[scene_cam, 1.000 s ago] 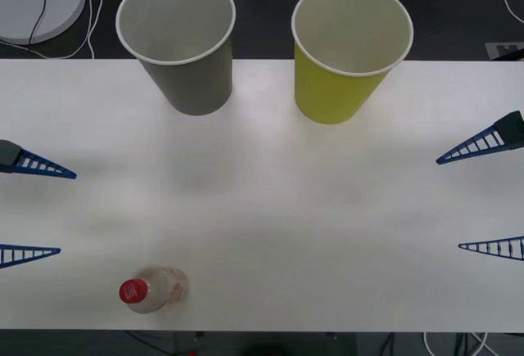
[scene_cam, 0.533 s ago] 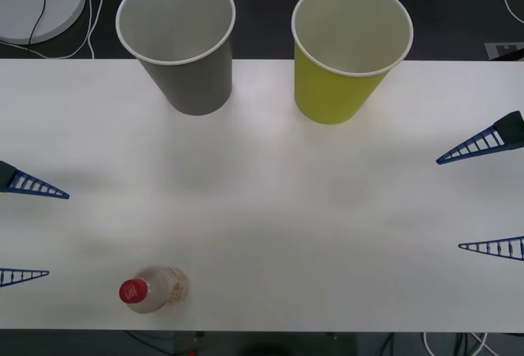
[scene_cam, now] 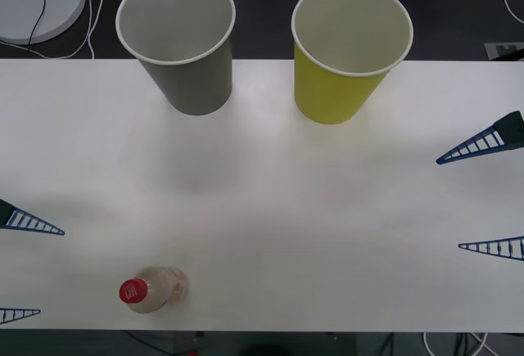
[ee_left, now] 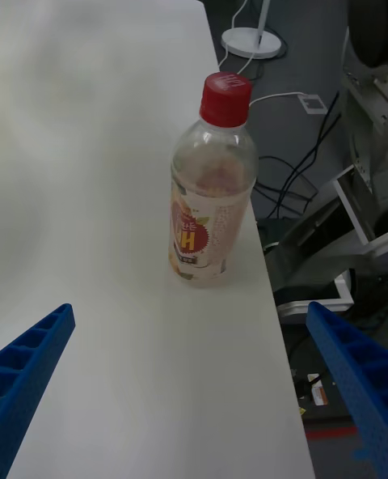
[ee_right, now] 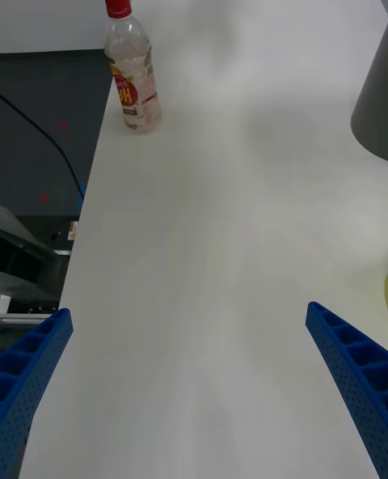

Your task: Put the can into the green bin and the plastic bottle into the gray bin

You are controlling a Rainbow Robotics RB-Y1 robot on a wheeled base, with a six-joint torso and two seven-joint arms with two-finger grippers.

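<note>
The small clear plastic bottle (scene_cam: pixel 154 289) with a red screw cap, pale contents and a colourful label stands upright near the front edge of the white worktop (scene_cam: pixel 270 209), on the robot's left side. Its long axis is vertical, cap up. The left end effector (scene_cam: pixel 18 268) sits at the left edge of the worktop, just to the left of the bottle and level with it, its two blue ribbed fingers spread wide apart and holding nothing. In the left wrist view the bottle (ee_left: pixel 212 196) stands ahead of the open fingers (ee_left: pixel 32 366), between their lines but apart from them, close to the worktop's edge.

The right end effector (scene_cam: pixel 483 196) rests at the right edge of the worktop, well apart from the bottle, its fingers likewise spread and empty. In the right wrist view the bottle (ee_right: pixel 132 66) shows far across the smooth matte surface.

At the back of the worktop stand two large tapered paper cups with white insides and rolled white rims: the gray bin (scene_cam: pixel 187 61) on the left and the yellow-green bin (scene_cam: pixel 344 65) on the right, near each other but not touching, both upright with mouths open upward. The bottle is well apart from both, nearer the gray one.
</note>
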